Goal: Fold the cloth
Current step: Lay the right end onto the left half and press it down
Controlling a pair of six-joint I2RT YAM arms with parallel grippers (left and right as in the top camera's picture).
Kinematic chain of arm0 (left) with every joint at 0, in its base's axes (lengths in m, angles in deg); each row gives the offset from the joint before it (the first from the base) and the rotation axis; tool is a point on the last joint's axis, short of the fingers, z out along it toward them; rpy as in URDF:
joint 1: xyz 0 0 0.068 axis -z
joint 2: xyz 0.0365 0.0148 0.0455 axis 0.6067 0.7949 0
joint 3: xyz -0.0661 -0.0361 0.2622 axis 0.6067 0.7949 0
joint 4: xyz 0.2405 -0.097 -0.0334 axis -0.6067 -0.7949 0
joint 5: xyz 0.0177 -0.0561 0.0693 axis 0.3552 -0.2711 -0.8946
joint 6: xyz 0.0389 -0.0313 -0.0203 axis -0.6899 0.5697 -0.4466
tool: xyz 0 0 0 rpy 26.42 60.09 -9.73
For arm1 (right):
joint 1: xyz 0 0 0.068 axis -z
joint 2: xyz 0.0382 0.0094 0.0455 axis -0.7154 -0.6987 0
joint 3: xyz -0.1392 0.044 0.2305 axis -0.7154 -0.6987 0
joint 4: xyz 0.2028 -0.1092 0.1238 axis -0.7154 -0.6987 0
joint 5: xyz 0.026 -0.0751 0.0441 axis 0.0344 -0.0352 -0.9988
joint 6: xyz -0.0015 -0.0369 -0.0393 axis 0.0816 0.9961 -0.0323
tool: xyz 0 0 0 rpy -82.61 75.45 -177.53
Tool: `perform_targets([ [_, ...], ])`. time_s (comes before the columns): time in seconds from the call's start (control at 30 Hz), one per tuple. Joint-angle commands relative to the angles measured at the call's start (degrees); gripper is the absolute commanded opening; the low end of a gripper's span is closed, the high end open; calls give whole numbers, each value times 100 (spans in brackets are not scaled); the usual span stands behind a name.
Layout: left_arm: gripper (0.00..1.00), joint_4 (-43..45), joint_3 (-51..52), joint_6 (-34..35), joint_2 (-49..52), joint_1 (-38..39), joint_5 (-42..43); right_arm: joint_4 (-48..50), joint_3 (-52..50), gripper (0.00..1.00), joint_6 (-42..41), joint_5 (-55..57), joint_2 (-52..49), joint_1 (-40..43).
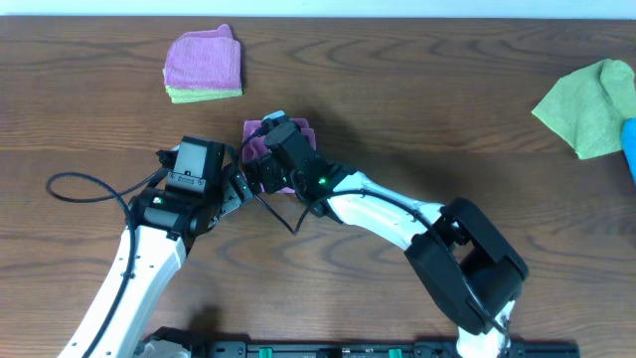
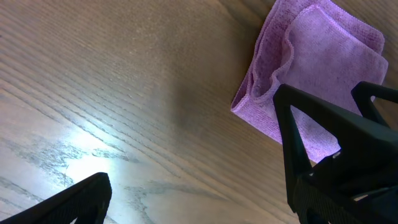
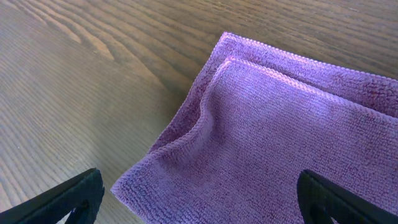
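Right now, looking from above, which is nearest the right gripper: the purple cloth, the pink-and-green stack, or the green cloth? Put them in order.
1. Purple cloth, right under the right gripper.
2. Pink-and-green stack, back left.
3. Green cloth, far right edge.

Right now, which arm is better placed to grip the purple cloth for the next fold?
Likely right. The right arm holds open jaws directly over the folded purple microfibre cloth, layered edge between them. The left arm has open jaws over the wooden table, cloth off to one side.
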Motion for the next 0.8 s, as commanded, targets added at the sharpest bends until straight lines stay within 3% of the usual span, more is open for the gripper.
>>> perform_targets([
  [0.0, 95, 9, -22, -109, -55, -24, 24, 0, 125, 99, -74, -20, -76, -68],
  [0.33, 95, 15, -22, -151, -55, -24, -20, -656, 122, 99, -417, 133, -107, -50],
  [0.77, 95, 15, -22, -151, -55, -24, 9, -627, 116, 99, -417, 131, -761, -66],
])
